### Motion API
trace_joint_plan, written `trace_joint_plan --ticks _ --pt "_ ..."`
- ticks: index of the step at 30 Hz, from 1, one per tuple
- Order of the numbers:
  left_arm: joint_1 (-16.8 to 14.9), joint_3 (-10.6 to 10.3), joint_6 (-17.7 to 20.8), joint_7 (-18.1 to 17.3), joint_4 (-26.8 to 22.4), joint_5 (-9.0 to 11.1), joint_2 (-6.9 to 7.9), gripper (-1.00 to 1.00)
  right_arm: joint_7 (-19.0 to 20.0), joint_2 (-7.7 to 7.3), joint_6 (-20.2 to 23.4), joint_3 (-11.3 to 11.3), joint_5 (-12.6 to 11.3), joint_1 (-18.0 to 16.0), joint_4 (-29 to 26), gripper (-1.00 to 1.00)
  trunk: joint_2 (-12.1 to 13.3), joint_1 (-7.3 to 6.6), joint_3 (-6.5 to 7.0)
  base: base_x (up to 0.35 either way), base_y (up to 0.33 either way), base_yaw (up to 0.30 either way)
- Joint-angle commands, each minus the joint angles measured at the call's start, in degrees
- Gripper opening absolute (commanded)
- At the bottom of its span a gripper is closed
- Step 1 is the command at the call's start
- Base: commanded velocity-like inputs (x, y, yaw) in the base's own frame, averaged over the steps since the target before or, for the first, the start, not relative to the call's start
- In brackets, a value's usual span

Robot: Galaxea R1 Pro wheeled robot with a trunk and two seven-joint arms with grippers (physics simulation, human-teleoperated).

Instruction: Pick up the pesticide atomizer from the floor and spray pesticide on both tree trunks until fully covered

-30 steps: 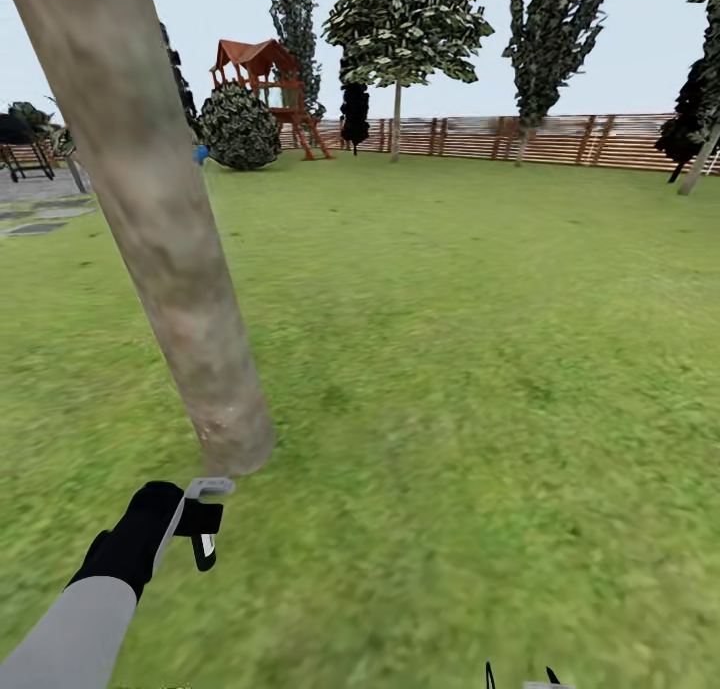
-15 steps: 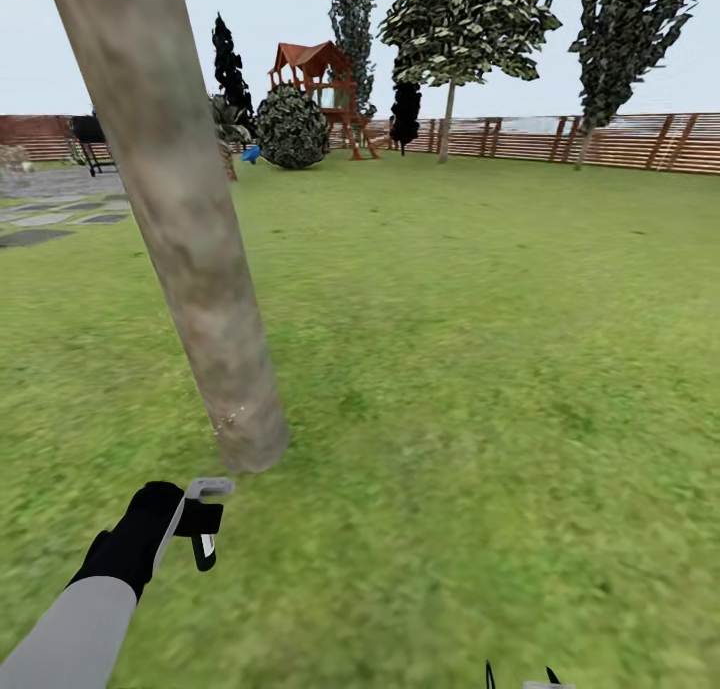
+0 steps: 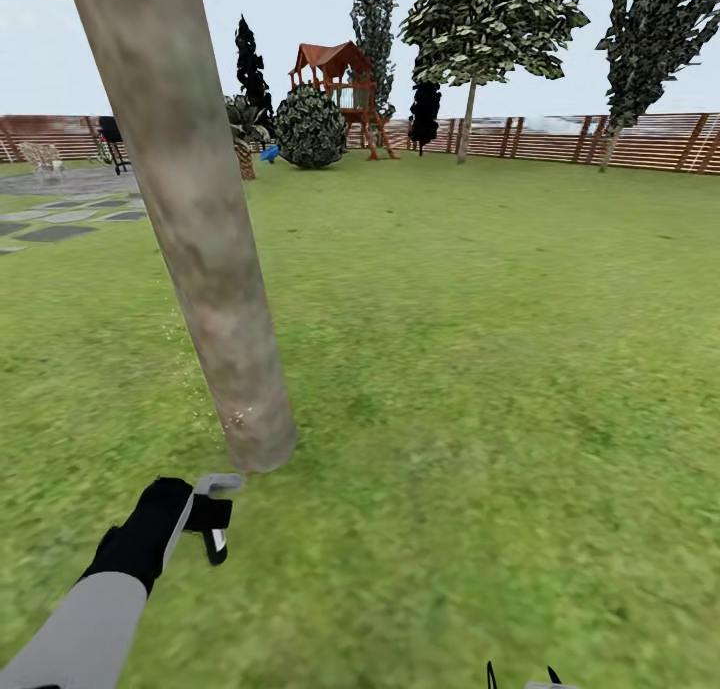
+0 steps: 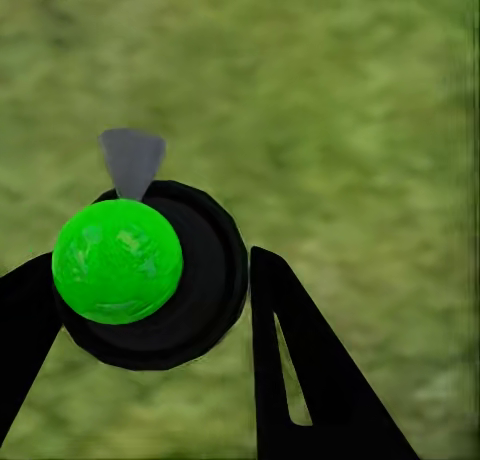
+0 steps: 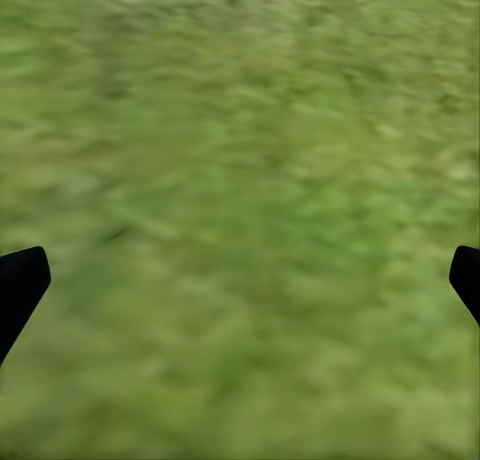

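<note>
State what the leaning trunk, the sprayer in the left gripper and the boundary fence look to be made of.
Tree trunk: matte bark, going by its blotchy grey-beige mottling, with pale specks near the base. Pesticide atomizer: probably plastic, a smooth black body with a grey trigger head; the left gripper holds it. Fence: seemingly wood, with brown horizontal slats.
</note>
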Motion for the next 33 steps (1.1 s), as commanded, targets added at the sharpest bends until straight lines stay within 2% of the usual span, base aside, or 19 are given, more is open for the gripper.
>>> trace_joint_plan --ticks 1,11,16,19,21,25,27,28,30,32,33 --pt "-0.51 -0.12 0.05 -0.01 -0.37 -0.21 -0.36 -1.0 0.0 0.0 0.0 0.0 0.0 0.0 -0.02 1.0 0.0 0.0 0.0 0.0 0.0 0.0" --pt "-8.08 -0.53 0.76 -0.06 -0.23 -0.24 -2.31 -1.0 0.0 -0.13 0.0 0.0 0.0 0.0 -0.03 1.0 0.0 0.0 0.0 0.0 0.0 0.0" --pt "-7.71 -0.16 0.78 -0.16 -0.76 -0.72 -1.17 -1.0 0.0 -0.12 0.0 0.0 0.0 0.0 -0.03 1.0 0.0 0.0 0.0 0.0 0.0 0.0" --pt "-7.92 -0.1 0.85 -0.23 -0.84 -0.79 0.76 -1.0 0.0 -0.11 0.02 0.0 0.0 0.0 -0.03 1.0 0.0 0.0 0.0 0.0 0.0 0.0" --pt "-8.18 -0.09 0.99 -0.28 -0.85 -0.81 1.54 -1.0 0.0 -0.12 0.02 0.0 0.0 0.0 -0.03 1.0 0.0 0.0 0.0 0.0 0.0 0.0" --pt "-8.4 -0.56 1.59 -0.44 -0.92 -0.64 1.24 -1.0 0.0 -0.07 0.03 0.0 0.0 0.0 -0.03 1.0 0.0 0.0 0.0 0.0 0.0 0.0" --pt "-8.67 -0.76 4.29 -0.61 -2.51 -0.55 -0.34 -1.0 0.0 -0.06 0.06 0.0 0.0 0.0 -0.03 1.0 0.0 0.0 0.0 0.0 0.0 0.0" --pt "-8.82 -0.79 5.96 -0.77 -4.29 -0.58 -0.2 -1.0 0.0 -0.05 0.09 0.0 0.0 0.0 -0.01 1.0 0.0 0.0 0.0 0.0 0.0 0.0" --pt "-8.88 -0.76 6.19 -0.84 -4.61 -0.61 1.67 -1.0 0.0 -0.04 0.09 0.0 0.0 0.0 0.03 1.0 0.0 0.0 0.0 0.0 0.0 0.0" --pt "-8.9 -0.59 6.28 -0.98 -4.62 -0.36 5.15 -1.0 0.0 -0.04 0.09 0.0 0.0 0.0 0.05 1.0 0.0 0.0 0.0 0.0 0.0 0.0" --pt "-8.9 -0.6 6.3 -1.26 -4.61 -0.35 5.89 -1.0 0.0 -0.04 0.09 0.0 0.0 0.0 0.05 1.0 0.0 0.0 0.0 0.0 0.0 0.0"
